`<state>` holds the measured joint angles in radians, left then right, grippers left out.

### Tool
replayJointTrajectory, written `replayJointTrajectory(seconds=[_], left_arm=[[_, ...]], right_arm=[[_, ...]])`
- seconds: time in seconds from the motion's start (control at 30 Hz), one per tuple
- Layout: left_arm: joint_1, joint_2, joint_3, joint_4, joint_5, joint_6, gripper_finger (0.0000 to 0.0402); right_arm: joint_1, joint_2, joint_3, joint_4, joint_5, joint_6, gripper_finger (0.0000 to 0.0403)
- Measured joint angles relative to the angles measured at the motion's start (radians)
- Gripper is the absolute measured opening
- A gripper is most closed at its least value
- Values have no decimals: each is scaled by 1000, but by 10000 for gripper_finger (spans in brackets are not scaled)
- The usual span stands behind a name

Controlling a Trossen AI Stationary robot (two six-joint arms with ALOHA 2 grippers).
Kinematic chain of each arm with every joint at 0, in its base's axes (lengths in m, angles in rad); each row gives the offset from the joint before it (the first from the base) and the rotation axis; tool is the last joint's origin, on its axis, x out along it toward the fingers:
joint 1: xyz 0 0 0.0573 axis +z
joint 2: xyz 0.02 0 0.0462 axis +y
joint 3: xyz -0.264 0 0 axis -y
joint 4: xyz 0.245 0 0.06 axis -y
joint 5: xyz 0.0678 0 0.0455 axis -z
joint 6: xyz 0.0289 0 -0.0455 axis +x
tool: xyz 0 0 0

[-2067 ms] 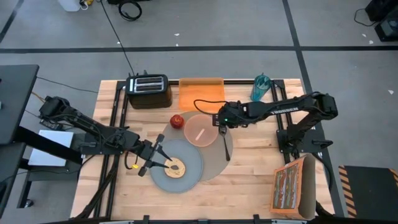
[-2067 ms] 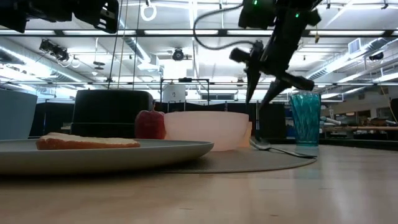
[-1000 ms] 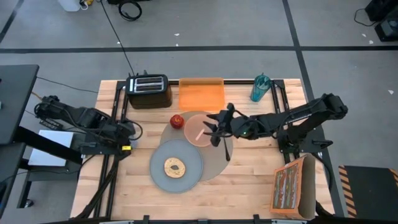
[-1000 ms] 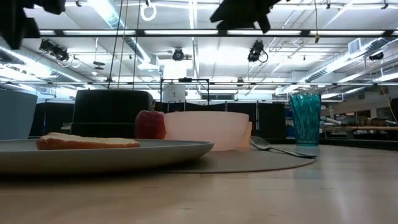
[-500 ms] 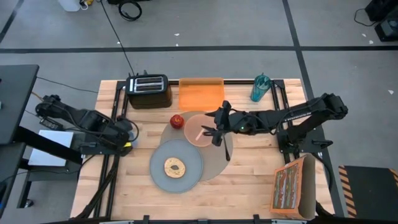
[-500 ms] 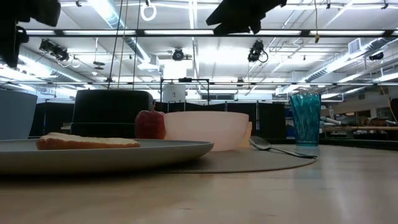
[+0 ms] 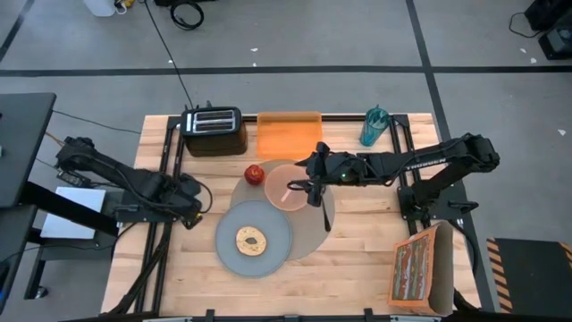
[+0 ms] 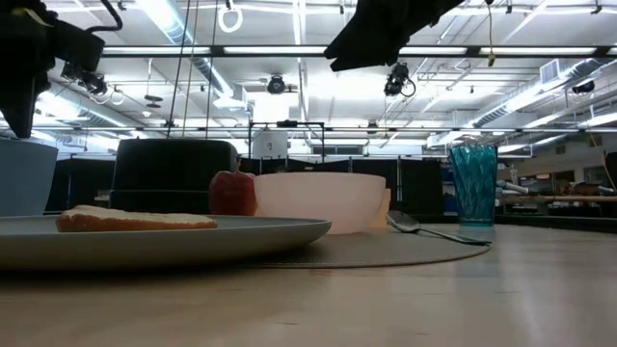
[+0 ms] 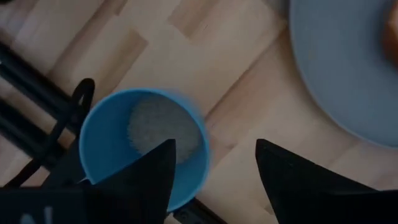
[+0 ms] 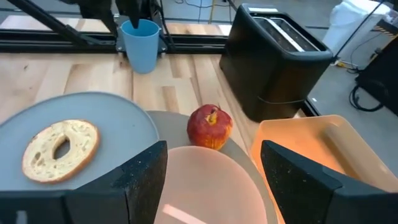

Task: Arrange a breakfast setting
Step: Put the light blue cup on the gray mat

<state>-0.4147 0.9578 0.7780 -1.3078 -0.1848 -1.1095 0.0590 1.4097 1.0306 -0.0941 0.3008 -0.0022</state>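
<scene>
A round grey mat lies mid-table. On it stand a blue-grey plate with a bagel, a translucent pink bowl and a metal spoon. A red apple sits at the mat's far left edge. A small blue cup stands upright on the wood near the table's left edge, also showing in the low view. My left gripper is open just above the cup. My right gripper is open and empty above the bowl.
A black toaster, an orange tray and a teal tumbler stand along the far edge. A cardboard box stands at the near right corner. Bare wood lies near the front edge.
My left gripper has come down and toward the table's left, over the blue cup. My right gripper has stayed above the pink bowl. The dishes have not moved.
</scene>
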Motion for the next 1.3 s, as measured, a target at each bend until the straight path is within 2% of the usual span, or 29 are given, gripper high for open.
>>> replayJointTrajectory(seconds=[0.27, 0.63, 0.9, 1.0, 1.3], left_arm=[[103, 120, 0, 2, 8, -12, 198], [237, 136, 0, 32, 111, -84, 111], [250, 147, 0, 50, 128, -93, 58], [250, 169, 0, 50, 128, -109, 55], [250, 210, 0, 55, 126, -62, 80]], right_arm=[[1, 0, 0, -26, -43, 4, 266], [40, 0, 0, -91, -52, 36, 265], [73, 0, 0, -97, -68, 34, 265], [85, -1, 0, -108, -69, 32, 265], [109, -38, 0, -200, -70, 25, 265]])
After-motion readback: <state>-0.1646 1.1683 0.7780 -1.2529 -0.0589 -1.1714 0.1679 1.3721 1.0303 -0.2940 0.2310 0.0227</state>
